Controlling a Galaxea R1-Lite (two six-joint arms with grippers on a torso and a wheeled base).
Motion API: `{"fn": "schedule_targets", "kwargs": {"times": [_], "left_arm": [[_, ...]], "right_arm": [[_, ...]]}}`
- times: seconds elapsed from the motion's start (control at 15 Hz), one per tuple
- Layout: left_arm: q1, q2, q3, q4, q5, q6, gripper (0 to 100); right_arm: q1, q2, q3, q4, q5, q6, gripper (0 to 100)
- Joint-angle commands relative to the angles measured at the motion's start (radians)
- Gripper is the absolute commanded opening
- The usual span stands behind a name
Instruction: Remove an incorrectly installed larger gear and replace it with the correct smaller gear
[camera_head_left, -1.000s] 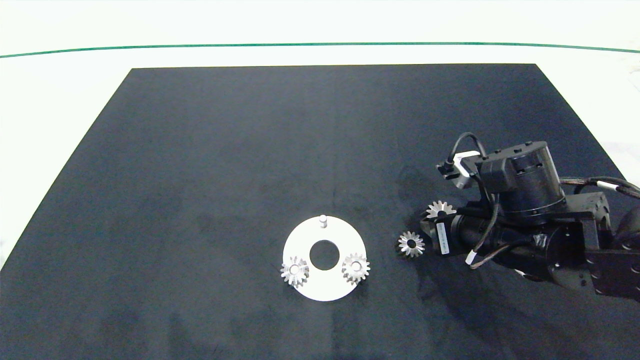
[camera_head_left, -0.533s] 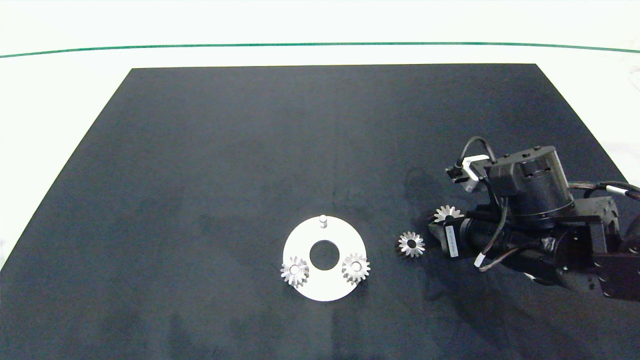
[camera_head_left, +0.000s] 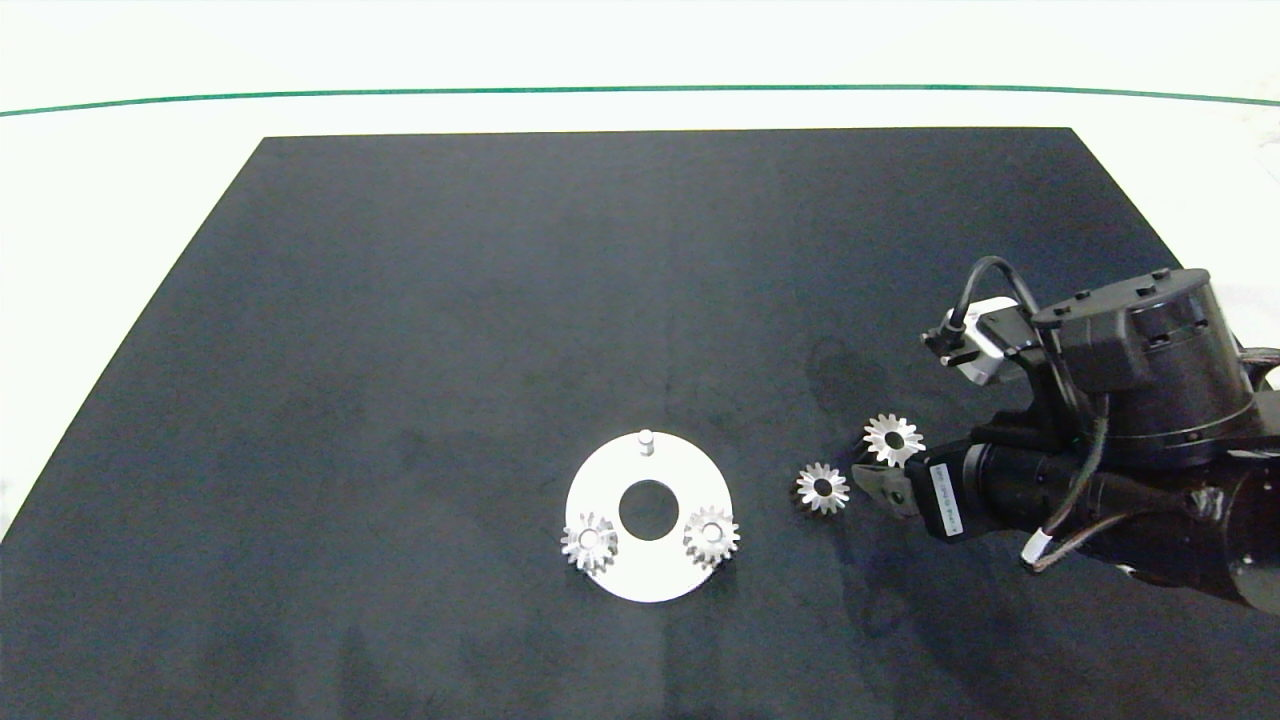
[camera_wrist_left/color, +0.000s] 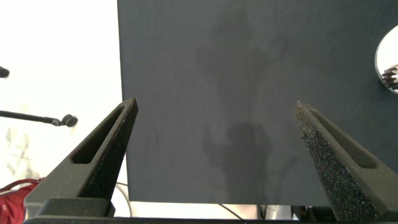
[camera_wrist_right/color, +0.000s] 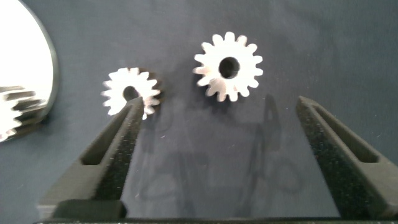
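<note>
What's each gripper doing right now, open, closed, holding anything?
Left gripper: jaws open, empty, over the mat's edge.
Right gripper: jaws open, empty, just short of the two loose gears on the mat.

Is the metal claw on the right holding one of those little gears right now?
No: the right gripper is open and empty, and both loose gears, the smaller gear and the larger gear, lie flat on the black mat.

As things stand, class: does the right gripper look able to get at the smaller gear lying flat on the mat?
Probably yes. The right gripper is open and the smaller gear lies just aside, by one finger; the larger gear sits straight ahead, beyond the fingertips.
</note>
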Motion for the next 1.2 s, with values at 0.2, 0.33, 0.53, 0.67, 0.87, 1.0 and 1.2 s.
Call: {"fn": "schedule_targets", "kwargs": {"times": [0.2,0.33,0.53,0.67,0.87,1.0,1.2], "left_arm": [[0.001,-0.005,0.0,0.005,0.0,0.008,100],[0.001,-0.006,0.0,0.005,0.0,0.008,100],[0.001,-0.011,0.0,0.005,0.0,0.01,100],[0.001,-0.011,0.0,0.005,0.0,0.01,100],[0.001,-0.012,0.0,0.005,0.0,0.016,100],[0.001,-0.017,0.0,0.005,0.0,0.016,100],[0.001,-0.017,0.0,0.005,0.0,0.016,100]], "right_arm": [[0.066,0.027,0.003,0.01,0.001,0.012,100],[0.084,0.077,0.0,0.002,0.004,0.018,100],[0.096,0.116,0.0,-0.025,0.003,0.03,100],[0.096,0.123,-0.002,-0.028,0.004,0.032,100],[0.096,0.147,0.006,-0.073,0.009,0.032,100],[0.096,0.164,0.017,-0.104,0.006,0.032,97],[0.096,0.164,0.018,-0.105,0.006,0.032,91]]}}
